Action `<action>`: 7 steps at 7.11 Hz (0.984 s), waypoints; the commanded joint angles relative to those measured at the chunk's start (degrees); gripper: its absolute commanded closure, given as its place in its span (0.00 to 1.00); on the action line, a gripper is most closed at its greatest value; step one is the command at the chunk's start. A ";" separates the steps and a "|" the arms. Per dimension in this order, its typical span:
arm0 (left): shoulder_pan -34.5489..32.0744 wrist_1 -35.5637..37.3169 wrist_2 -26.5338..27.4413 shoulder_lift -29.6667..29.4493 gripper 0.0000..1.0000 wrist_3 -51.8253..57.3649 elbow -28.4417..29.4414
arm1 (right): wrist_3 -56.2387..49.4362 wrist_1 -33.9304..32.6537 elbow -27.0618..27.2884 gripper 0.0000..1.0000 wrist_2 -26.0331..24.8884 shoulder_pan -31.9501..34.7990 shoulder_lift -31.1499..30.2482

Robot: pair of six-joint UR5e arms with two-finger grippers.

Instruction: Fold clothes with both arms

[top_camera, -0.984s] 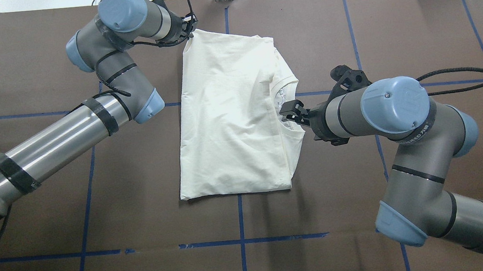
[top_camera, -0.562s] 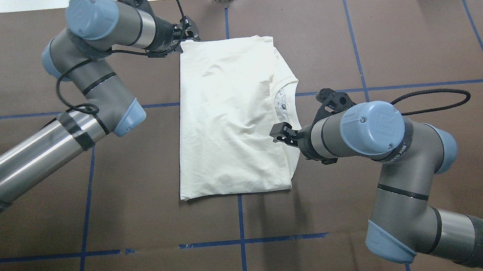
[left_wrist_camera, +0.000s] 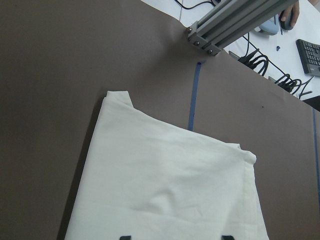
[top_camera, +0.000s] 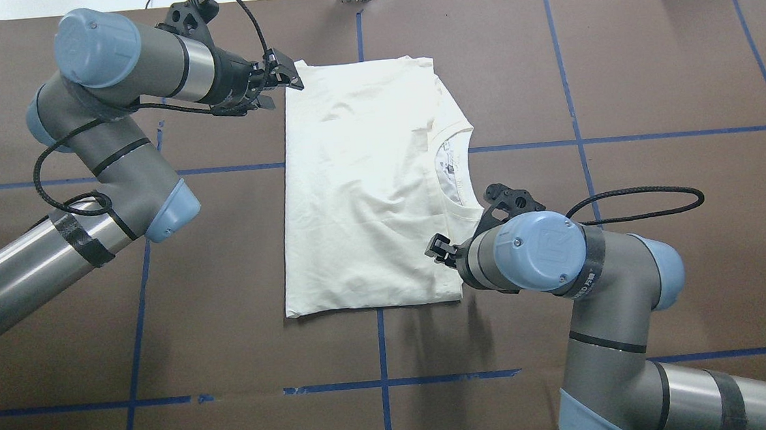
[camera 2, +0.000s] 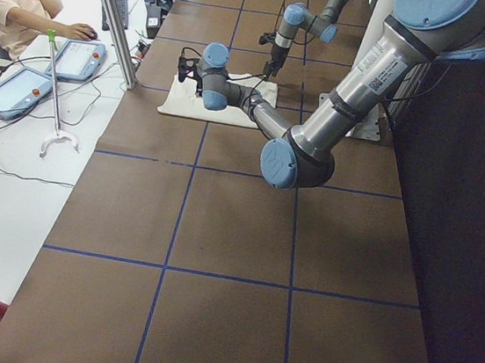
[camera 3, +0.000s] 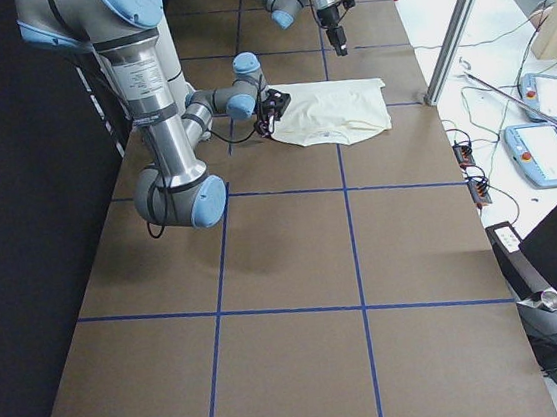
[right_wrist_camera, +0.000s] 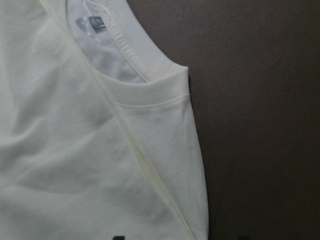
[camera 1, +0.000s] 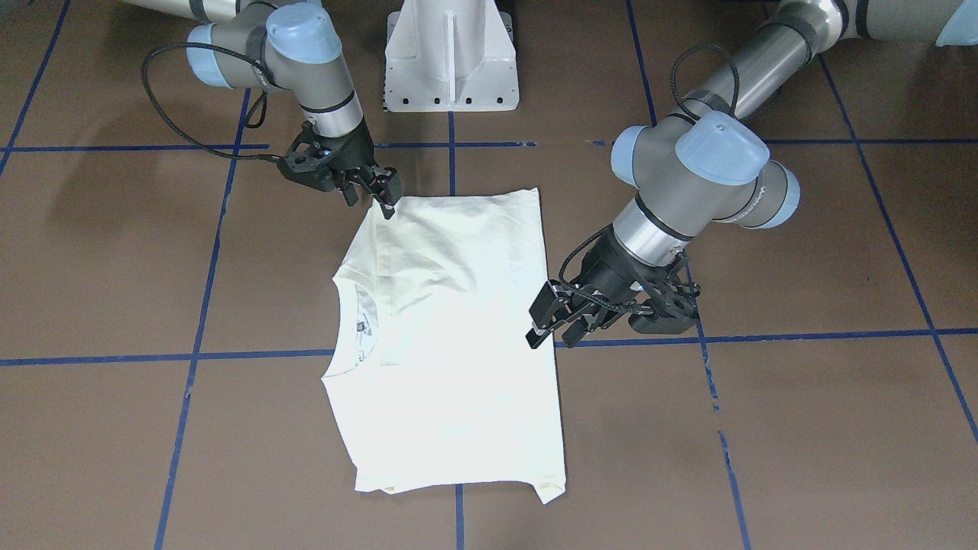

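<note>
Judging from how the T-shirt [top_camera: 361, 196] lies, the folding is taken to be well advanced. The garment is laid flat as a tidy upright rectangle, about midway between the ends of the worktop [top_camera: 650, 50] and a little toward its far edge. No sleeve is seen sticking out, so both are presumed to be tucked in. The collar [top_camera: 465, 167] is exposed along the edge on the robot's right, and a small printed label is visible inside it. What is left is probably a last fold to halve the rectangle, though this cannot be confirmed.

The left hand [top_camera: 280, 81] is held just beside the shirt's far left corner. Its fingers are spread wide in the left wrist view and nothing is gripped between them. The right hand [top_camera: 437, 248] is poised over the shirt's right edge near the near right corner, below the collar. Its fingers are likewise parted in the right wrist view, with the shirt's edge and bare table beneath them. Whether either hand touches the fabric cannot be told.

One T-shirt is counted, together with two arms, the left arm [top_camera: 125, 153] and the right arm [top_camera: 609, 306], and two hands.
</note>
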 commanded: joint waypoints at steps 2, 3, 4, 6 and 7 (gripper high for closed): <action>-0.08 -0.05 -0.04 0.11 0.32 -0.04 -0.01 | -0.25 -2.20 -1.46 0.28 -1.74 -1.59 0.58; -0.08 0.03 -0.04 0.19 0.32 -0.04 -0.01 | -0.07 -2.20 -1.46 0.47 -1.74 -1.59 0.67; -0.08 0.04 -0.04 0.11 0.32 -0.04 -0.01 | 0.01 -2.20 -1.54 0.98 -1.74 -1.59 0.67; 0.00 -0.05 -0.04 0.28 0.32 -0.04 -0.09 | -0.07 -2.03 -1.63 1.00 -1.74 -1.68 1.11; 0.00 0.03 -0.04 0.37 0.31 -0.04 -0.01 | -0.07 -2.03 -1.55 1.00 -1.65 -1.68 1.72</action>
